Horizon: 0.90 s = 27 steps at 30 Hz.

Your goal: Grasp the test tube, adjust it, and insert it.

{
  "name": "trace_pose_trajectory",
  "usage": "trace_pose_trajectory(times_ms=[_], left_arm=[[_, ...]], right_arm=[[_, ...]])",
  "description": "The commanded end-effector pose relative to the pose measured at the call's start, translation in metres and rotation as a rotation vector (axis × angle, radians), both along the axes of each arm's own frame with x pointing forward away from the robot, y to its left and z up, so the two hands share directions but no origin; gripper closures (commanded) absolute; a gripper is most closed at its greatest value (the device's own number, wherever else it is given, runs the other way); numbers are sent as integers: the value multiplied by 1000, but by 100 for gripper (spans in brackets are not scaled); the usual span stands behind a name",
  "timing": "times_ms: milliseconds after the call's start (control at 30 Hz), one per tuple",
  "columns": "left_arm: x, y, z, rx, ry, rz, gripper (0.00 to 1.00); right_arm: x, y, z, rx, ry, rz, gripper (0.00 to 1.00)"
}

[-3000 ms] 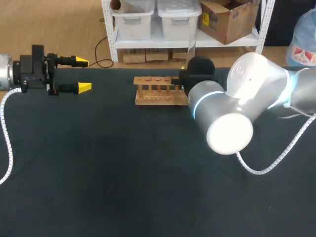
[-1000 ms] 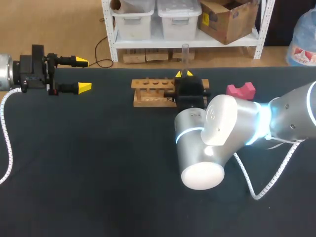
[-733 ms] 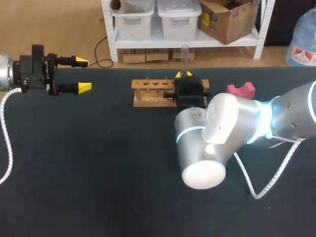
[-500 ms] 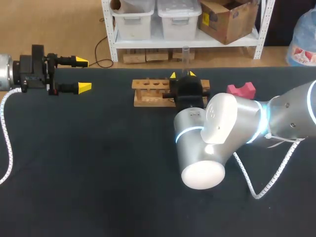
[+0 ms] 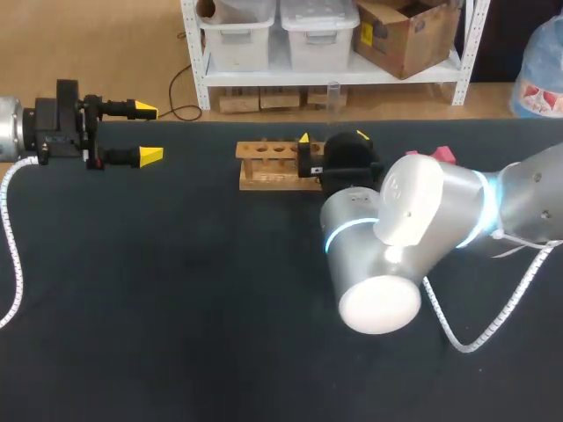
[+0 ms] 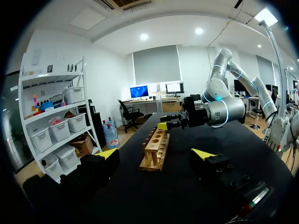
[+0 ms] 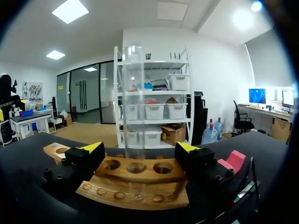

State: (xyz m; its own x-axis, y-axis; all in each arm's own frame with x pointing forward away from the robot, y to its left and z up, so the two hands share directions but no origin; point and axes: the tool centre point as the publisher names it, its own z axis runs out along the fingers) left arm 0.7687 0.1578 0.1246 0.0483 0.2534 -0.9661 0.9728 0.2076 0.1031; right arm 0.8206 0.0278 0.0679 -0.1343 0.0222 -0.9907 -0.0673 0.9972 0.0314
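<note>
"Starting with the edges: where does the wooden rack (image 5: 268, 165) sit?"

"Close to the far edge of the table (image 5: 176, 308), about midway along it. On its near side the dark tabletop runs wide toward the near edge. The right arm (image 5: 405, 229) comes in from the right and covers the stretch just near and right of the rack."

"And on the left?"

"The left gripper (image 5: 148, 133) hangs at the far left, well apart from the rack. Its fingers are spread wide and point right, along the far edge. A broad strip of table lies between it and the rack."

"What does the rack hold?"

"The test tube (image 7: 133, 93). It stands upright in a hole toward the rack's right end, with its mouth well above the top board."

"Is the right gripper (image 7: 139, 149) clamped on it?"

"No. Its fingers stand apart, one on each side of the tube, and neither touches the glass. The yellow tips sit low, at about the level of the top board."

"Anything else near that end?"

"A pink block (image 5: 433, 155) lies to the right of the rack near the far edge, partly hidden behind the right arm."
</note>
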Motion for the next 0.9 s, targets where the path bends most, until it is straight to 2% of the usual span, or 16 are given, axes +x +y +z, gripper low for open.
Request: trace_pose_trajectory(times_ms=[33,367,467,600,633,700,800,867,900], left_arm=[[-1,0,-1,-3,-5,2,0],[-1,0,-1,-3,-5,2,0],[-1,0,-1,-3,-5,2,0],[-1,0,-1,-3,-5,2,0],[-1,0,-1,-3,-5,2,0],[-1,0,-1,-3,-5,2,0],[-1,0,-1,-3,-5,2,0],[-1,0,-1,-3,-5,2,0],[-1,0,-1,-3,-5,2,0]], right_arm=[[-16,-17,11,77,4,648,0],[-44,-25,31,100,25,851,0],[-55,-32,36,160,53,988,0],[-66,-42,41,200,76,1089,0],[-69,-45,43,244,81,1173,0],[-73,-53,46,269,85,1185,0],[-79,-62,50,347,77,1318,0],[-84,-68,54,362,67,1365,0],[-86,-71,56,375,56,1432,0]])
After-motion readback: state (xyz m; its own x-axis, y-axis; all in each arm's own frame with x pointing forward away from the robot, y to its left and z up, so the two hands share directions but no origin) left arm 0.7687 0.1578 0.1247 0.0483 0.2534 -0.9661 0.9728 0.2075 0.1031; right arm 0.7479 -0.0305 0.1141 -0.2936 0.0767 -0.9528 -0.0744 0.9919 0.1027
